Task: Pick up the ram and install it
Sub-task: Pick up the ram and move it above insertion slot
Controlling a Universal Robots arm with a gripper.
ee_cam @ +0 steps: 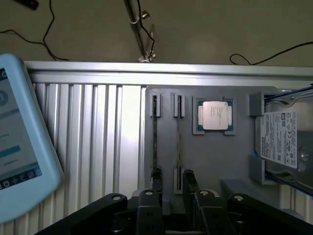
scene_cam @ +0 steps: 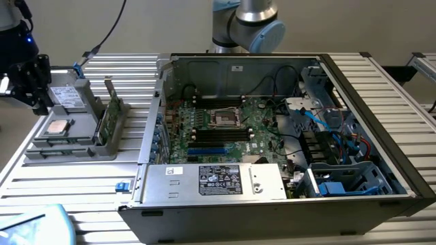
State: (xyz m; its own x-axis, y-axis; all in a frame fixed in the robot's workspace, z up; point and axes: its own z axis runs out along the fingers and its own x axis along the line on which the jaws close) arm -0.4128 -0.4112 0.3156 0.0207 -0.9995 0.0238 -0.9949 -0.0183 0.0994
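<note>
I'm working over a table (scene_cam: 54, 189) of ribbed aluminium slats; past its edge lies a dull brown floor (ee_cam: 220, 29) with loose black cables (ee_cam: 49, 24), and a pale wall (scene_cam: 170, 25) stands behind. An open computer case (scene_cam: 204, 76) lies toward the exterior view's right. A pale blue tablet (ee_cam: 19, 147) rests on the slats near a grey tray (ee_cam: 215, 161).

The ram (ee_cam: 155, 142) stands on edge in a tray slot, showing me only a thin dark line. Its long axis runs parallel to the slats, one end toward the table's edge by the floor, the other toward my gripper (ee_cam: 172, 188). The square processor (ee_cam: 213, 116) sits beside it, with another slot between them; the hard drive (ee_cam: 283, 142) lies beyond that.

The gripper hangs over the slots' near ends, fingers spread with the second slot's near end between them and gripping nothing; whether one touches the ram I can't tell.
</note>
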